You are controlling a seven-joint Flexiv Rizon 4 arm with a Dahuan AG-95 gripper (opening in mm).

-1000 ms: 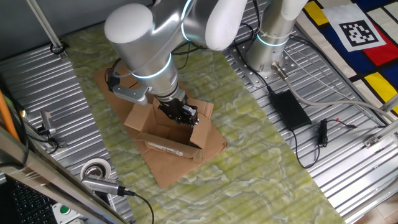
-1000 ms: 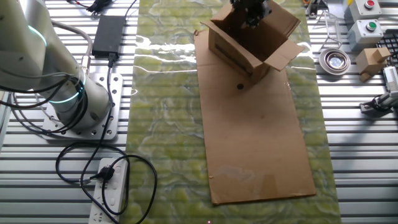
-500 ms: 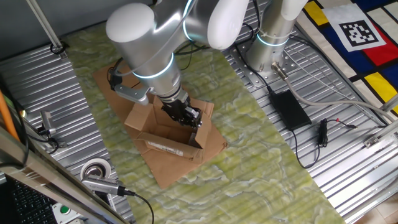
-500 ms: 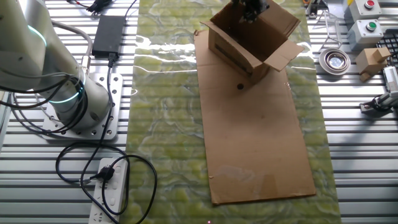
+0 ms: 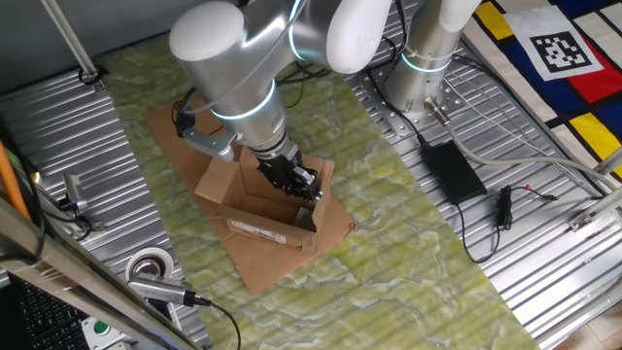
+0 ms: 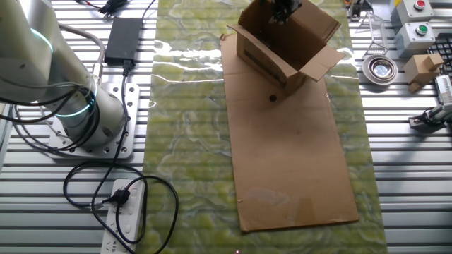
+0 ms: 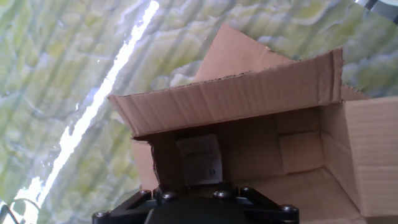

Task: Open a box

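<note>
Cardboard flaps are folded outward on the box (image 5: 260, 209), which is set on a sheet (image 6: 293, 152) near the surface's edge; the tool (image 5: 294, 180) is held above the box, its spread not discernible.

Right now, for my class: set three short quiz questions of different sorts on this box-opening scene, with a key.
1. True or false: the box sits on a flat cardboard sheet.
2. The gripper is: A) over the open box, B) beside the tape roll, C) at the power strip.
3. Fill in: inside the box, the hand view shows a white ____.

Key: 1 true; 2 A; 3 label.
</note>
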